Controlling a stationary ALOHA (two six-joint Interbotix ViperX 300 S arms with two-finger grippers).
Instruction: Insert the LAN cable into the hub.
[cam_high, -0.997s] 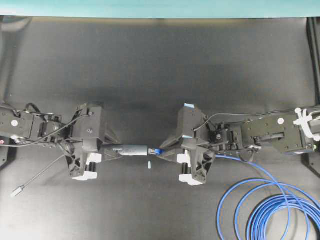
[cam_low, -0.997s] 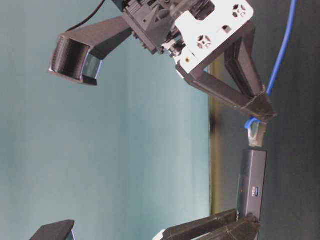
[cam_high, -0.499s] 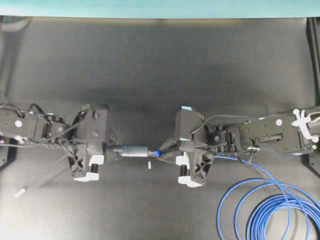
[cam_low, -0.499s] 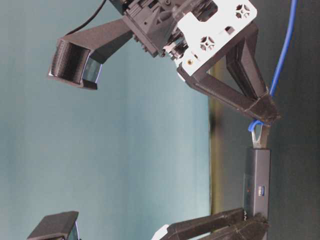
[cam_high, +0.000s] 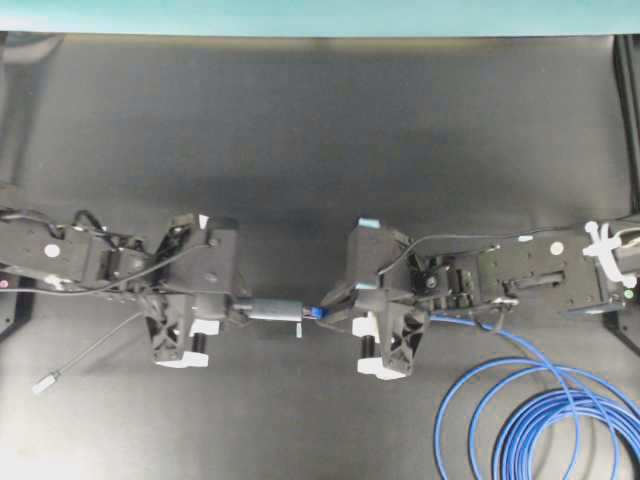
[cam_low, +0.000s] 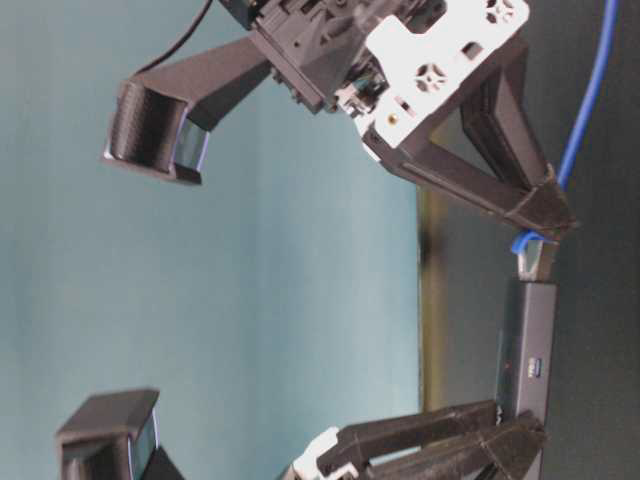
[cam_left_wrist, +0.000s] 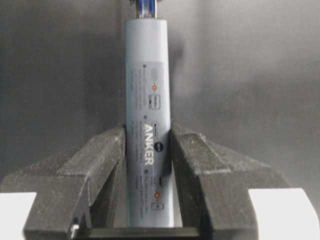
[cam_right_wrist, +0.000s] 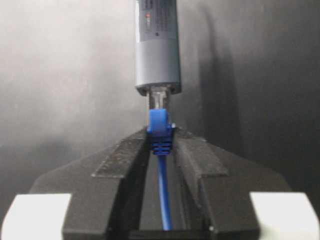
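right claw (cam_right_wrist: 161, 145): clamped on the blue boot of the bright-blue lan cable (cam_right_wrist: 160, 131), held in mid-air.
clear plug (cam_right_wrist: 157, 102): tip at the port mouth, seating unclear.
slim dark-grey bar-shaped hub (cam_left_wrist: 148, 125): left claw (cam_left_wrist: 148, 165) pinches its body.
advice: keep both coaxial, push straight, left braces.

My left hand (cam_high: 243, 309) carries the hub (cam_high: 276, 309) closer to the LAN cable (cam_high: 520, 420), and the gap that stood between the hub's lighter end and the clear plug a second ago is gone: the plug (cam_right_wrist: 157, 101) now sits partly inside the port. My right hand (cam_high: 330, 309), holding the blue boot (cam_right_wrist: 160, 131), sits a little lower on the desk (cam_high: 300, 130) in the overhead view.
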